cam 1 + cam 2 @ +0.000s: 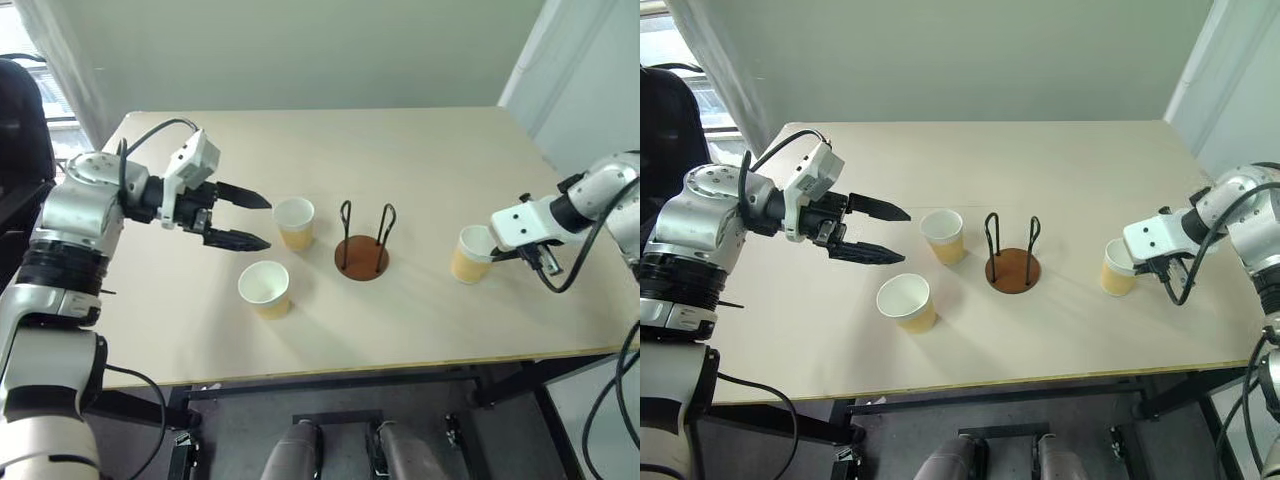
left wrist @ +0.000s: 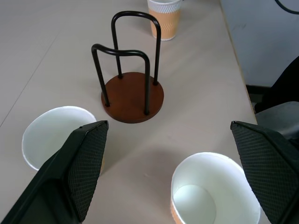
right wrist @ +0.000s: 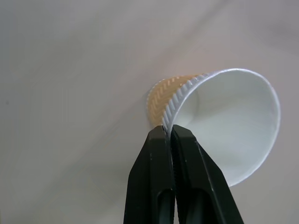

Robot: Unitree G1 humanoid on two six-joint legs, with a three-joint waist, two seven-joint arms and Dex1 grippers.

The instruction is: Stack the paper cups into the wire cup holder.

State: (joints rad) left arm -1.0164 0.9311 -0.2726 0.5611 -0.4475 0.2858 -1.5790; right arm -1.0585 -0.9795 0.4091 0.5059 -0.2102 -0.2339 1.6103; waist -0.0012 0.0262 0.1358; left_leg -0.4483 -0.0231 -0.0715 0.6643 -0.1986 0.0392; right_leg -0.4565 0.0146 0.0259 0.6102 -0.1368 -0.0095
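Two of the three paper cups sit on the table (image 1: 420,150) around the wire cup holder (image 1: 362,250), which stands empty near the middle. One cup (image 1: 294,222) stands upright just beside the holder on its left, a second cup (image 1: 265,288) sits nearer the front edge, and the third cup (image 1: 470,255) is well to the holder's right, pinched by the right gripper (image 3: 169,133). That gripper's two black fingers are closed tight on the cup's wall at the rim, one finger inside and one outside, and the cup looks tilted in the right wrist view. The left gripper (image 1: 250,220) hovers with its jaws spread wide and holding nothing, pointing toward the two left-hand cups.

The likeliest trouble is the thin rim grip: paper crushes or slips under a narrow pinch, so the cup could swing, deform or drop on the way over. A tilted cup may also catch on a wire loop instead of sliding between them, and a knock could push the light holder across the table or into the neighbouring cup.
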